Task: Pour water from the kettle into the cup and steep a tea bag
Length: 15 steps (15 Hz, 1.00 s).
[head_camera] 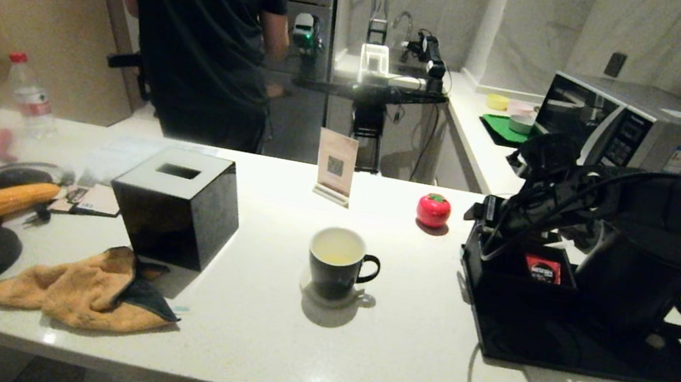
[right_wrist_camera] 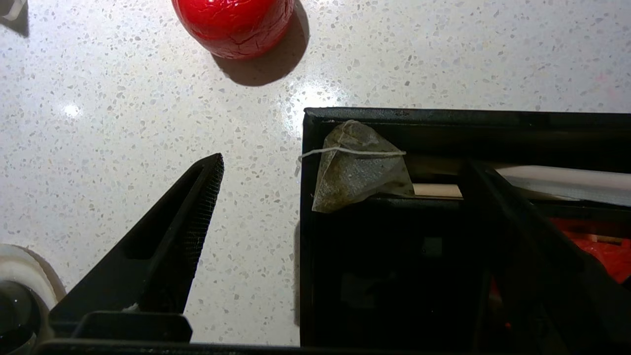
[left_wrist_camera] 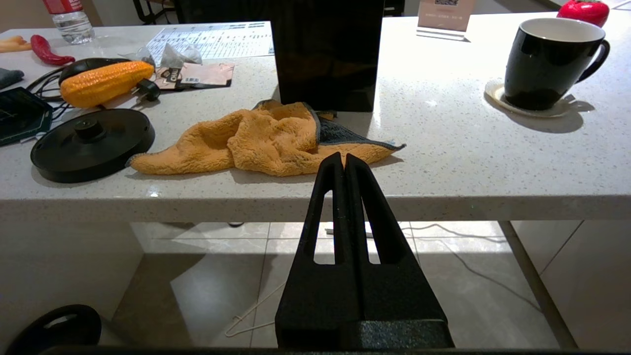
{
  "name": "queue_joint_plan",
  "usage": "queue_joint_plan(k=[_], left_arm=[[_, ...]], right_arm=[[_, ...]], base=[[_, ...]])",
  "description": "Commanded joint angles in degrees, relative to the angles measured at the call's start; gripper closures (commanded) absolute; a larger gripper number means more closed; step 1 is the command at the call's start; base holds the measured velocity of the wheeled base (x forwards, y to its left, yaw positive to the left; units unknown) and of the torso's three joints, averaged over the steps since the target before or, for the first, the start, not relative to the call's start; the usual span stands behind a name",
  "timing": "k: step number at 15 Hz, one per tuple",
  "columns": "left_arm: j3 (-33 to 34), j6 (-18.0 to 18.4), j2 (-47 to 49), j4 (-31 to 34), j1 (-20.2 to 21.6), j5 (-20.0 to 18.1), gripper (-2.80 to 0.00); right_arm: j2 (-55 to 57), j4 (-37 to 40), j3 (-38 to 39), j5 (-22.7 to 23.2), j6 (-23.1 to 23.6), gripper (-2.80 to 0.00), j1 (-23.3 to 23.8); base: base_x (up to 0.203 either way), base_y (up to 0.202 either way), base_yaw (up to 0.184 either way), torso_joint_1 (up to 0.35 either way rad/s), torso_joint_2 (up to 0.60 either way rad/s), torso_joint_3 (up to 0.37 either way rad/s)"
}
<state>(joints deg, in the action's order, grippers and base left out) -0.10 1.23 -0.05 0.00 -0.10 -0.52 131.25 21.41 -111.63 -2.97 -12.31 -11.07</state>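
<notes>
Nearest to me, down below the worktop's front edge, my left gripper (left_wrist_camera: 345, 162) hangs parked with its jaws pressed together on nothing, pointing at the orange cloth (left_wrist_camera: 266, 140) that lies near that edge.

Further in, about midway along the worktop, the cup (head_camera: 337, 263) stands on a small white coaster with its handle turned toward my right side. Pale water (head_camera: 336, 249) already sits low inside it, so I judge the pouring done and the tea bag the step in hand.

Toward the right end lies the black tray (head_camera: 590, 354), with the kettle (head_camera: 634, 278) standing on it and a red sachet (head_camera: 542, 270) in the box at its left side. My right gripper (right_wrist_camera: 340, 197) hovers over that box with its jaws wide apart and empty: one finger hangs over bare worktop outside the box wall, the other over the box's inside.

Between them, and a little ahead of the tips, the tea bag (right_wrist_camera: 360, 167) leans in the box's far left corner, its string drawn across it and over the wall. Its longer side runs roughly across the jaw gap. My right arm is by far the nearer one; I judge that it must reach forward and down, clear of the wall, before closing.

Beyond the box a red tomato-shaped ball (head_camera: 433, 209) rests on the worktop.
</notes>
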Motion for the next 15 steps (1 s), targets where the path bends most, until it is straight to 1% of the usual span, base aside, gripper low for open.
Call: queue_joint_plan(k=[1,11,12,15], left_arm=[[0.01,0.00,0.05,0.00,0.01,0.00,0.00],[0.01,0.00,0.05,0.00,0.01,0.00,0.00],[0.01,0.00,0.05,0.00,0.01,0.00,0.00],[0.01,0.00,0.05,0.00,0.01,0.00,0.00]], right_arm=[[-0.30,0.48,0.01,-0.01,-0.08,-2.80,-0.01],[-0.30,0.74,0.36,-0.01,-0.17,-2.80,-0.01],[-0.30,0.74,0.36,-0.01,-0.17,0.00,-0.01],[0.05,0.76,0.36,-0.10,-1.16,0.00,-0.01]], base=[[0.000,0.000,0.000,0.000,0.00,0.000],[0.000,0.000,0.000,0.000,0.00,0.000],[0.000,0.000,0.000,0.000,0.00,0.000],[0.000,0.000,0.000,0.000,0.00,0.000]])
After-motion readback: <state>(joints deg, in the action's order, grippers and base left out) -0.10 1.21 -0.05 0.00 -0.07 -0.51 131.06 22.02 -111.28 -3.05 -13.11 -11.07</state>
